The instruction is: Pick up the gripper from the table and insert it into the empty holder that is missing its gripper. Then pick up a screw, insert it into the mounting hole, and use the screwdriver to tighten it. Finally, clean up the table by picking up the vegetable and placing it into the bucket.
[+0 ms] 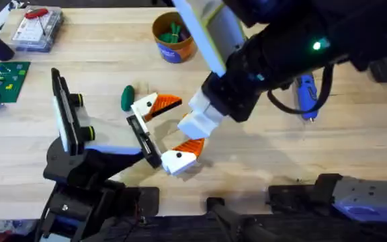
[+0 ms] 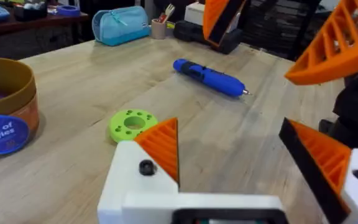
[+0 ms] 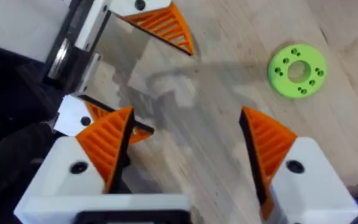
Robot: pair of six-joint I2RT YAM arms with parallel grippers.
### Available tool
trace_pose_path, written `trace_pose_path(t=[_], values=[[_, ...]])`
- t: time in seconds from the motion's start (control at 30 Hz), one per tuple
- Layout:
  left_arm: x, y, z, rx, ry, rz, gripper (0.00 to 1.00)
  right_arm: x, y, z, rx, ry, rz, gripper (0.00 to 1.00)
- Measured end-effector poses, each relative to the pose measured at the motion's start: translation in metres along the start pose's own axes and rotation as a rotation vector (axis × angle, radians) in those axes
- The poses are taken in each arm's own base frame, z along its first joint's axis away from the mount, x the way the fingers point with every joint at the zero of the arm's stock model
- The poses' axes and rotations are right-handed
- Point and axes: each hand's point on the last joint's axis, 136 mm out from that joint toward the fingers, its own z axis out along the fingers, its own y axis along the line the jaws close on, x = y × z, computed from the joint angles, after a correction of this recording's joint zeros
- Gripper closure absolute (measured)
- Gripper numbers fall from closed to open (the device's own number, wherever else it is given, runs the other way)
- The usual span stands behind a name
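From the overhead camera I see the vegetable lying on the table, just beside the upper finger of my left tool. I cannot tell whether they touch. That tool is spread wide, its white fingers with orange ribbed pads holding nothing, with bare wood between them.

The screwdriver lies flat on the table toward the right, well apart from the vegetable. In the left wrist view its metal tip points away from the bucket. The bucket stands upright near the far edge of the table, with something green inside it.

A lime-green ring with holes lies flat between the bucket and the screwdriver, close ahead of my left tool.

My right arm reaches in across the middle from the far right, large and dark under the overhead camera. Its right tool is also spread wide and empty, hovering over the wood next to the left tool's fingers, with the ring off to one side.

At the far left of the table sit a green toy-brick baseplate and a clear plastic box.
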Motion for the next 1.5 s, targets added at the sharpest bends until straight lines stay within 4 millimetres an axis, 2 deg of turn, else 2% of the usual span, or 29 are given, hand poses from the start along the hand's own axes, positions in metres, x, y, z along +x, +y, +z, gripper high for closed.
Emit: trace_pose_path(t=[0.23, 0.47, 0.5, 0.67, 0.7, 0.93, 1.03, 1.33, 1.5], values=[[0.0, 0.0, 0.0, 0.0, 0.0, 0.0, 0.014, 0.002, -0.013, -0.001, -0.027, 0.005, 0.007, 0.005], [0.0, 0.0, 0.0, 0.0, 0.0, -0.001, 0.037, 0.002, -0.01, -0.001, -0.049, 0.004, -0.025, 0.005], [0.0, 0.0, 0.0, 0.0, 0.0, -0.002, 0.139, 0.002, -0.01, -0.001, -0.049, 0.004, -0.027, 0.005], [0.0, 0.0, 0.0, 0.0, 0.0, 0.001, 0.909, 0.002, -0.009, -0.001, -0.052, 0.004, -0.033, 0.005], [0.0, 0.0, 0.0, 0.0, 0.0, 0.003, 0.975, 0.002, -0.009, -0.001, -0.052, 0.004, -0.033, 0.005], [0.0, 0.0, 0.0, 0.0, 0.0, 0.004, 0.994, 0.002, -0.011, -0.002, -0.051, 0.003, -0.029, 0.005], [0.0, 0.0, 0.0, 0.0, 0.0, 0.005, 0.994, 0.004, -0.019, -0.002, -0.04, 0.008, 0.012, 0.005], [0.0, 0.0, 0.0, 0.0, 0.0, 0.009, 0.994, 0.029, -0.089, -0.011, 0.074, 0.06, 0.284, 0.005], [0.0, 0.0, 0.0, 0.0, 0.0, 0.011, 0.994, 0.055, -0.129, -0.021, 0.191, 0.112, 0.437, 0.005]])
